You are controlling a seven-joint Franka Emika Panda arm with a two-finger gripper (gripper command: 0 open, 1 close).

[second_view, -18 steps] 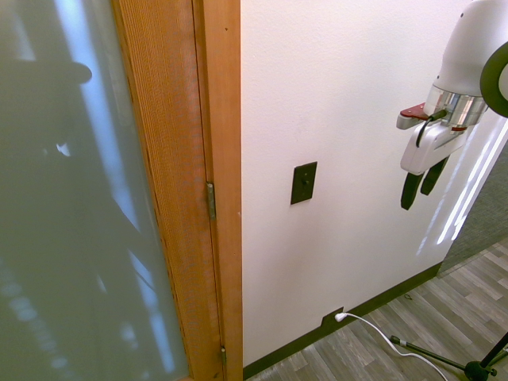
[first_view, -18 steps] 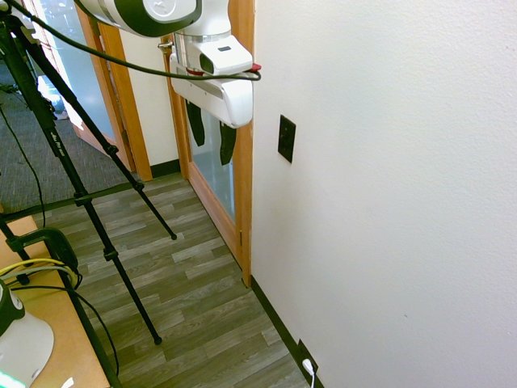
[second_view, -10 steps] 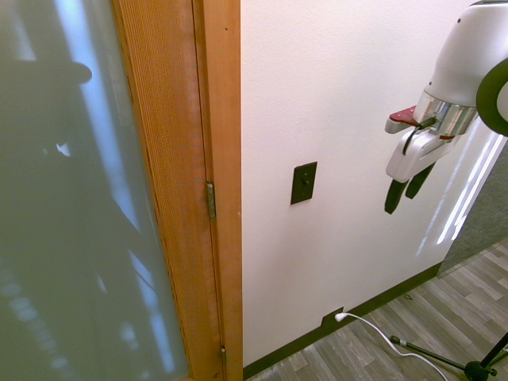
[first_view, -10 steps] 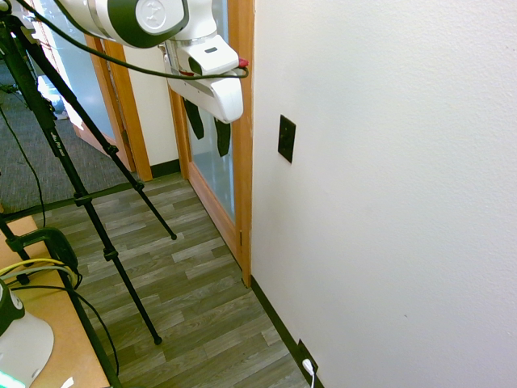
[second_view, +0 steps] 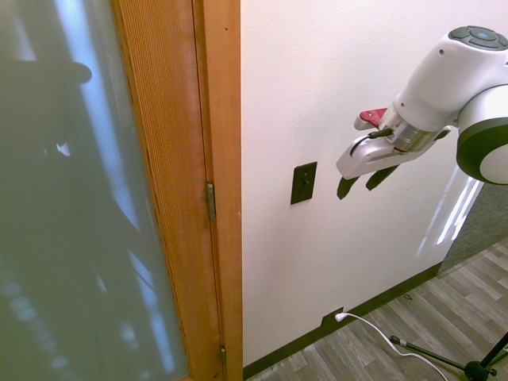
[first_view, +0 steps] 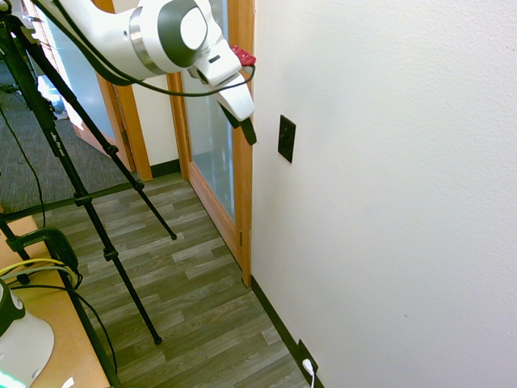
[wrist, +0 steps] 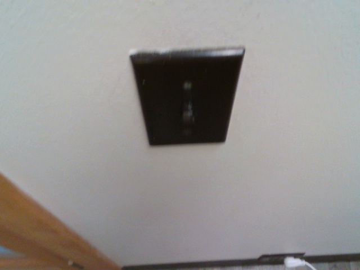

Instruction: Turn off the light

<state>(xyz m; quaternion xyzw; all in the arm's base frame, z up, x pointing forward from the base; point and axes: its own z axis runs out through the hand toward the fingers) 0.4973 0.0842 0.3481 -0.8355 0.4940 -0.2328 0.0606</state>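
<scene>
ext1: pincer (first_view: 246,129) empty, jaws spread, tilted at wall, short of switch (first_view: 286,138); room lit, task undone | ext2: pincer (second_view: 359,182) just beside switch (second_view: 303,182), not touching; door frame (second_view: 218,159) beyond, bare wall all round | wrist: switch (wrist: 188,95) centred, toggle blurred, flick outstanding

Opposite exterior views along the wall (first_view: 388,202); wrist camera close, both sharing the switch (second_view: 303,183).
</scene>
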